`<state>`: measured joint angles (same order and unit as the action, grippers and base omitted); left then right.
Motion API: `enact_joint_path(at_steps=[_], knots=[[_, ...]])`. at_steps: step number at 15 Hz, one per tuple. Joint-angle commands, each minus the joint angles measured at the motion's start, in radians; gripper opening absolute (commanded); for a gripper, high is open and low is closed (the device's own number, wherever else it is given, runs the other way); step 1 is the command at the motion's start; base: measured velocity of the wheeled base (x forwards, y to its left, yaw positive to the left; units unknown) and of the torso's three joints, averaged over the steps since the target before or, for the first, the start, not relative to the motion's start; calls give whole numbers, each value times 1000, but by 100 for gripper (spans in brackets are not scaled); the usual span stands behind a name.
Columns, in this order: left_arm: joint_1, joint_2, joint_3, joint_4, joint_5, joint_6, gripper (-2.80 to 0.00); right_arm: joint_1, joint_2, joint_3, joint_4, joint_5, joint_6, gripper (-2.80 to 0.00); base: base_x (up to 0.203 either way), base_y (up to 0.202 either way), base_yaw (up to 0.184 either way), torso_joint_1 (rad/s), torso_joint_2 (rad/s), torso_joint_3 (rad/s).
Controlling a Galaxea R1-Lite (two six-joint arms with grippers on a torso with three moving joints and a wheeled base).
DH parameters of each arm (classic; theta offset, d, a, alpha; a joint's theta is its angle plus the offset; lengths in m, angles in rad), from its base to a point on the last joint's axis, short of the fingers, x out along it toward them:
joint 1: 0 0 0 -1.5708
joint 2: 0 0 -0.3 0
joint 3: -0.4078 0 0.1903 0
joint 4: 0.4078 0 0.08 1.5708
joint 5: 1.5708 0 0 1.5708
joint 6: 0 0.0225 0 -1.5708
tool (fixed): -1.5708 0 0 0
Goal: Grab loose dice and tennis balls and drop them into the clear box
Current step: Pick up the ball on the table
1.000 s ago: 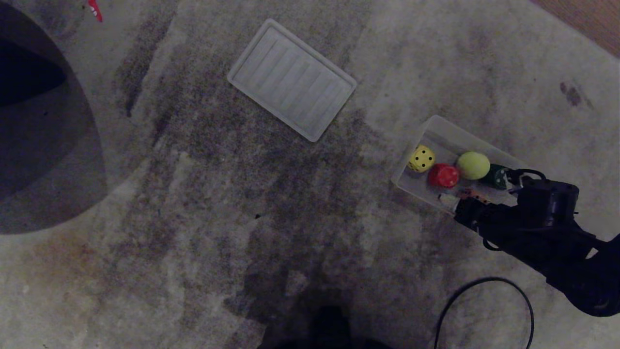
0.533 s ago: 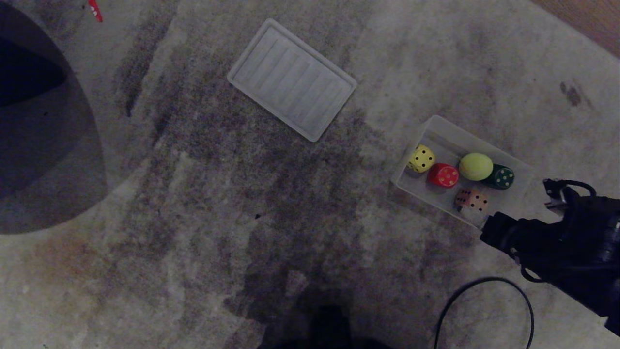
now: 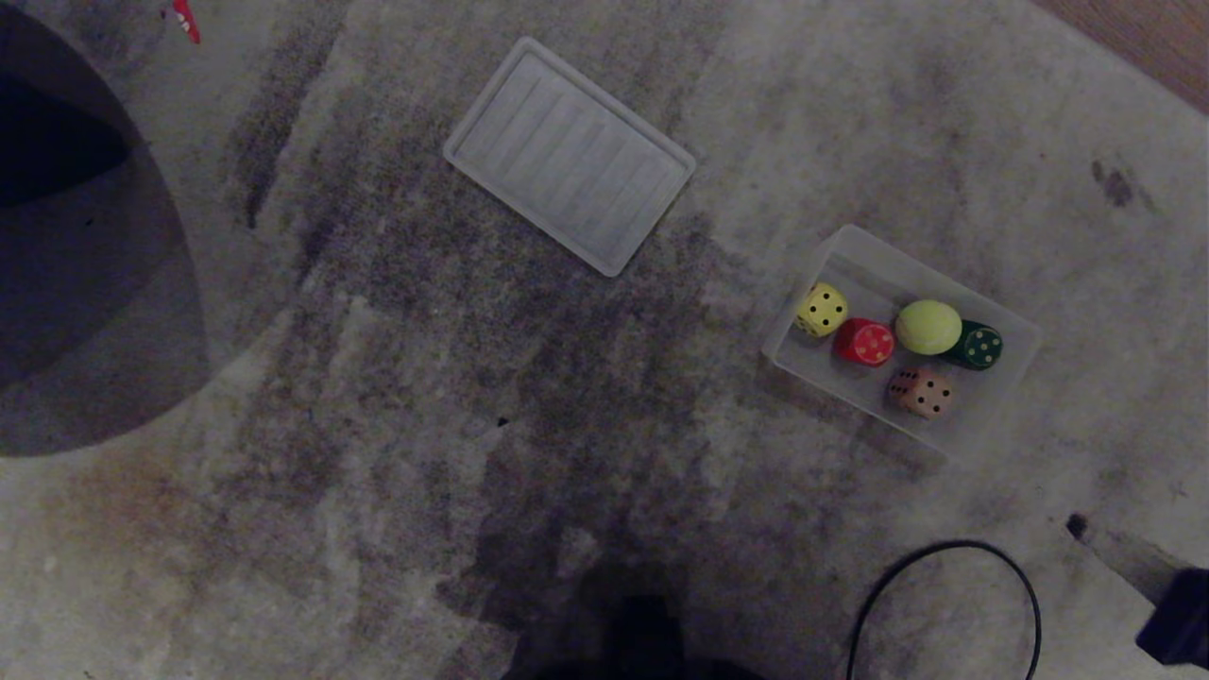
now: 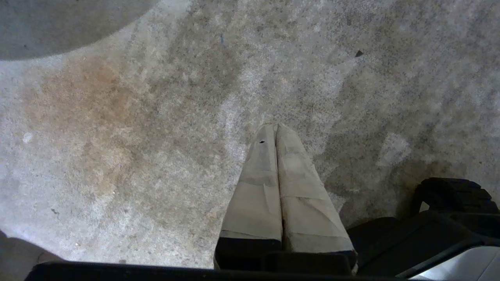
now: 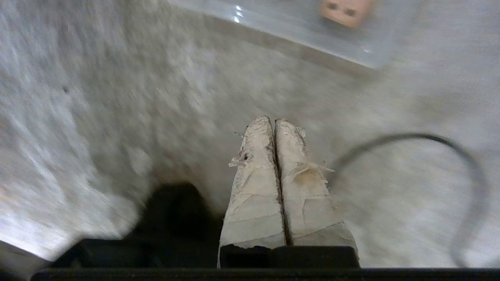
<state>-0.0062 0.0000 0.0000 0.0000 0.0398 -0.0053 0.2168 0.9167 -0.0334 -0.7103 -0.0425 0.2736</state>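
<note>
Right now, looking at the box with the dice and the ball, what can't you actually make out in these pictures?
- Right hand: in the head view only a pale finger and a dark corner of the arm show, cut off by the frame edge.
- Pinkish-brown die: in the right wrist view cut off by the frame edge and blurred, pips uncountable.
- Dark green die: head view, partly hidden behind the tennis ball.
- Clear box: any second ball under the others cannot be told.
</note>
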Motion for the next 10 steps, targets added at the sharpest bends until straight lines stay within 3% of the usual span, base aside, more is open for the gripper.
enact_joint_path(at_steps=[1, 4, 10], knots=[[1, 2, 2, 0, 0, -1, -280, -55, -394, 25, 293, -2, -60, -280, 0, 0, 0, 0, 0, 0], [0, 2, 2, 0, 0, -1, -280, -146, -627, 38, 564, 19, -145, -280, 0, 0, 0, 0, 0, 0], [0, 2, 2, 0, 0, -1, -280, -214, -880, 44, 650, 28, -217, -280, 0, 0, 0, 0, 0, 0]])
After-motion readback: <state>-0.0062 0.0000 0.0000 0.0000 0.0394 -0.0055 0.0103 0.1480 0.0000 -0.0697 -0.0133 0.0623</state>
